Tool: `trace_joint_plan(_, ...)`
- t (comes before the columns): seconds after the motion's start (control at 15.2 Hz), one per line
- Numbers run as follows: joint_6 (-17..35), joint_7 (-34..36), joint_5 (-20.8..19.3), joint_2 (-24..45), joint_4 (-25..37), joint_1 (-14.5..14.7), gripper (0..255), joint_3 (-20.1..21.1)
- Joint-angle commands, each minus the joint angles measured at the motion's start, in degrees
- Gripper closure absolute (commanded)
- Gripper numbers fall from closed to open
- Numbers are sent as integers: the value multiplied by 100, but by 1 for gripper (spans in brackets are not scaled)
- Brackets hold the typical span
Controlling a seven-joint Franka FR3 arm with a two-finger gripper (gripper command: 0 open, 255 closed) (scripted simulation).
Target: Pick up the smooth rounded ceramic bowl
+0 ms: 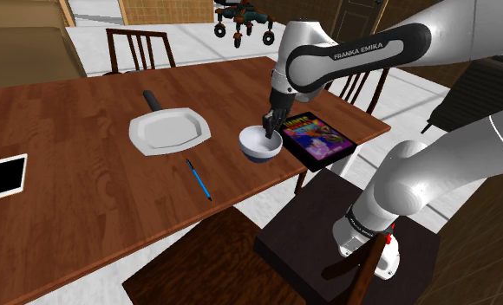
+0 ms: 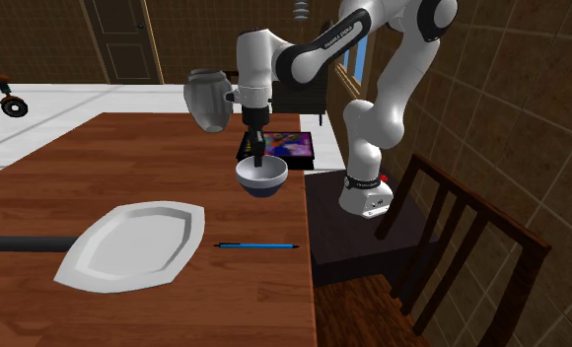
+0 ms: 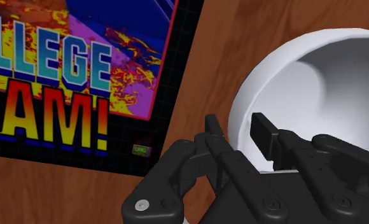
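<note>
The bowl point(image 1: 257, 149) point(image 2: 262, 181) is white and rounded with a dark blue foot, and it stands near the table's edge beside a colourful boxed game point(image 1: 318, 136). My black gripper point(image 1: 271, 131) point(image 2: 258, 156) comes down on the rim nearest the game. In the wrist view the gripper point(image 3: 235, 129) straddles the white bowl point(image 3: 317, 83). One finger is outside the wall and the other inside, and they stand close together, shut on the rim. The bowl's foot looks level with the table top.
On the wooden table point(image 1: 68, 225) lie a white plate point(image 1: 167, 130) point(image 2: 131, 246), a blue pen point(image 1: 199, 179) point(image 2: 256, 245), a black handle point(image 1: 153, 100) and a tablet point(image 1: 4, 176). A grey jar point(image 2: 207, 99) stands behind the arm. Chairs point(image 2: 462, 237) surround the table.
</note>
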Motion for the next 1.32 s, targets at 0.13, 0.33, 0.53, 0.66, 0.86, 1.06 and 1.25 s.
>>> trace_joint_plan(0.13, 11, -2, 0, 4, -5, 0, 255, -1)
trace_joint_plan(0.33, 5, 0, 1, -2, -6, 0, 255, 0)
trace_joint_plan(0.53, -85, 3, -5, -34, 52, -3, 255, -4)
trace_joint_plan(0.66, -257, 15, -14, -91, 168, -6, 255, -7)
trace_joint_plan(0.86, -512, 31, -27, -164, 349, -11, 255, -12)
trace_joint_plan(1.06, -761, 47, -38, -223, 540, -15, 255, -17)
trace_joint_plan(1.25, -1005, 63, -49, -268, 740, -18, 255, -23)
